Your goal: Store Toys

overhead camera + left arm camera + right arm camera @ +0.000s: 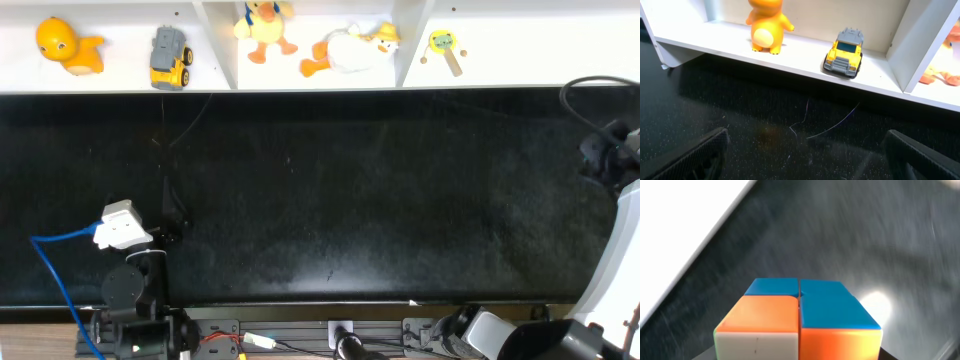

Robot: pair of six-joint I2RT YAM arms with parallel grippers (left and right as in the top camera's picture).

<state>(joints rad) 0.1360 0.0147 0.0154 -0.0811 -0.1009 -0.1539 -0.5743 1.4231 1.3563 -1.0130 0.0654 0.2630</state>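
1. Orange, blue and white plastic faces mark the cube (799, 315), a small twisting puzzle. The right end effector (603, 152) grasps it over the right side of the black desk (380, 190).
2. We judge the cube light and rigid, with slick faces. Its layers may turn under a skewed squeeze, so we would press on two opposite flat faces, never on corners.
3. The left end effector (806, 137) hangs released, fingers wide apart. It is well above the desk's left side and faces the shelf (500, 78) along the far edge.
4. That left bay holds an orange dinosaur-like figure and a yellow truck (844, 52). The far-right bay, with its small rattle (443, 46), looks nearest for the cube.
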